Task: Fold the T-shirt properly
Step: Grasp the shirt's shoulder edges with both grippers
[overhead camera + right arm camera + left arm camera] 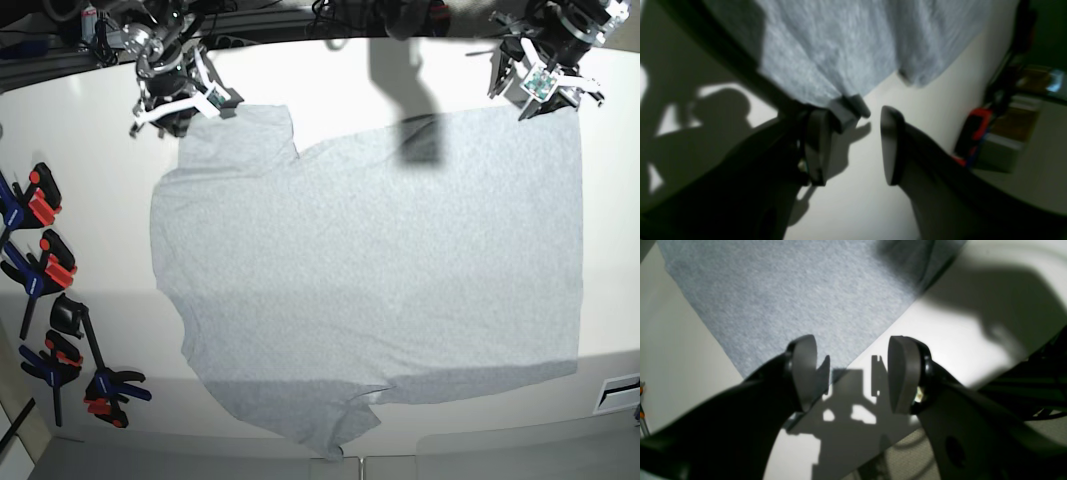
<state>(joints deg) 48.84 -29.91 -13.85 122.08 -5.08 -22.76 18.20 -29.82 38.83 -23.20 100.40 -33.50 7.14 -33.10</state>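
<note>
White and matt, the bench (90, 130) carries the large light heather-grey short-sleeved cotton T-shirt (370, 280), which we see spread nearly flat across its middle, plain side up, one sleeve pointing to the far edge and the other to the near edge, where it puckers slightly. Our left hand (541, 75) hovers at the far corner of the hem on the base view's right; its wrist view shows the jaws standing well apart with bench, shadow and the cloth's edge showing between them, the cloth lying well below the fingertips, so it holds nothing. Our right hand (183, 95) sits at the far sleeve on the base view's left; its wrist view likewise shows parted jaws, and a small dark tab on one finger lies at the edge of the grey cloth, but we see no fabric pinched between the pads, so we judge it empty. A row of red, blue and black spring clamps (50, 260) lies along the bench's side, well apart from the garment. We expect the shirt to handle as light, limp and easily creased: it will drape and drag rather than hold shape, so we would take it by hemmed corners or the sleeve seam, pinching both layers together.
</note>
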